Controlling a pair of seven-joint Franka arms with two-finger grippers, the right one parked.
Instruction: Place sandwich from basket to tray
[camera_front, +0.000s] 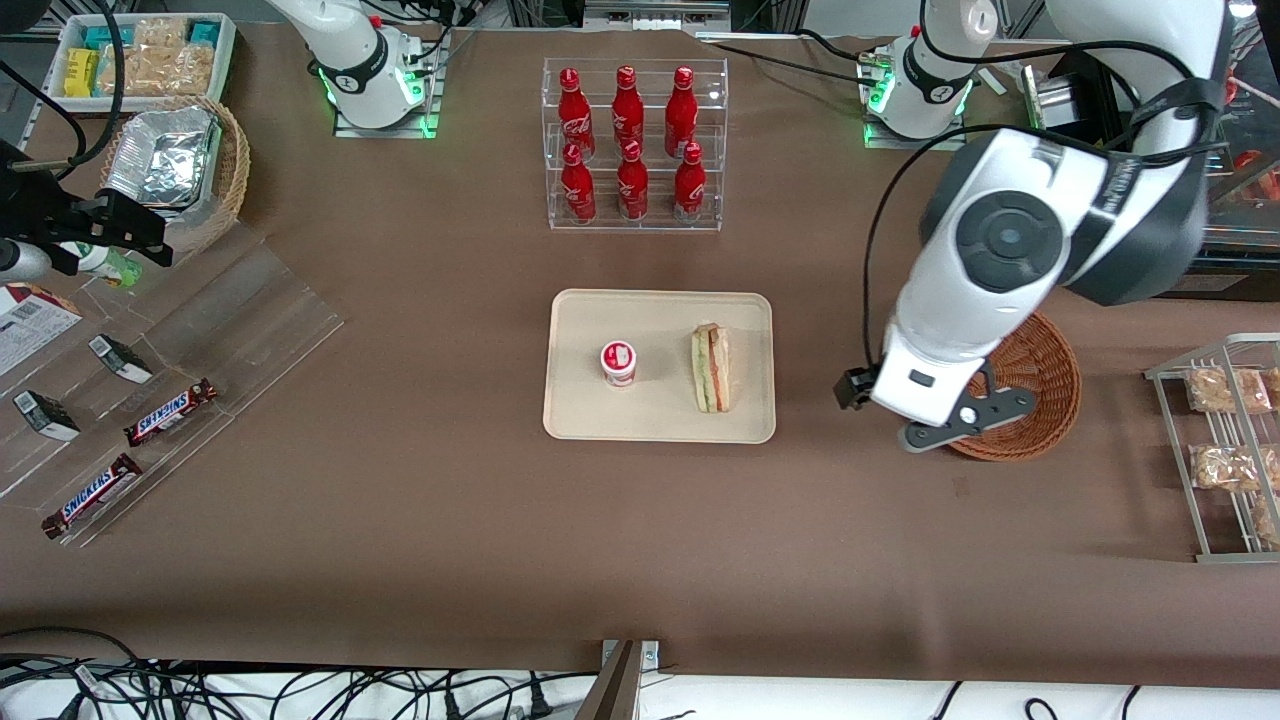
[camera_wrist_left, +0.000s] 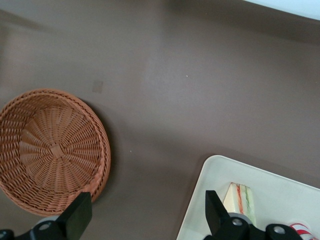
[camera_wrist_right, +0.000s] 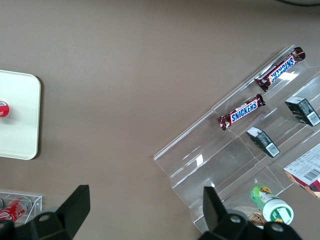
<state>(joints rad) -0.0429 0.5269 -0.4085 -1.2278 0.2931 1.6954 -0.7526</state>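
The sandwich lies on the cream tray, on the side nearer the working arm; its layered edge also shows in the left wrist view on the tray. The reddish-brown wicker basket stands beside the tray toward the working arm's end and is empty in the left wrist view. My left gripper hangs above the bare table between the tray and the basket. It is open and empty.
A small cup with a red and white lid stands on the tray beside the sandwich. A clear rack of red bottles stands farther from the camera. A wire rack of bagged snacks is at the working arm's end. Snickers bars lie at the parked arm's end.
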